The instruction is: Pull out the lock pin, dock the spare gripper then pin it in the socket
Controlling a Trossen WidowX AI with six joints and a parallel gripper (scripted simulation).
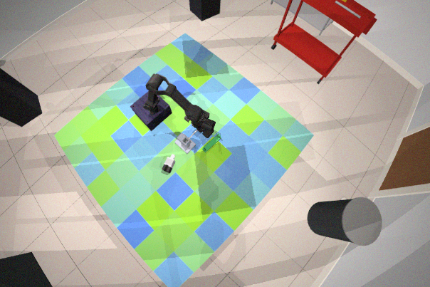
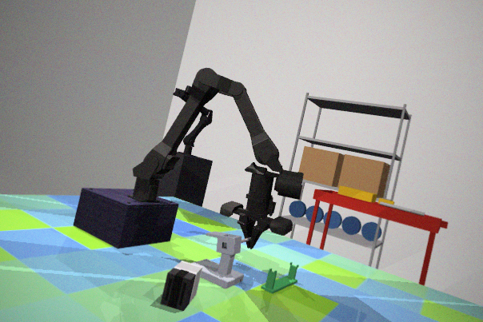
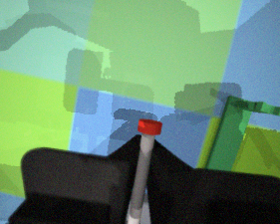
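My gripper (image 2: 250,244) (image 3: 142,140) is shut on the lock pin (image 1: 193,134) (image 2: 245,240) (image 3: 141,178), a thin grey shaft whose red head shows beyond the fingertips in the wrist view. The shaft points toward the socket of the light grey mount (image 1: 185,143) (image 2: 228,263). No pin shows crossing the socket's square opening in the exterior view; whether its tip is still in the side hole I cannot tell. The spare gripper (image 1: 169,164) (image 2: 181,284), a white block with black fingers, lies on the mat beside the mount, apart from it.
A green cradle (image 1: 212,142) (image 2: 279,284) (image 3: 228,140) with two upright forks stands on the mat on the other side of the mount, close below my gripper. The arm's dark base box (image 1: 151,111) (image 2: 124,219) is behind the mount. A red cart (image 1: 307,50) stands off the mat.
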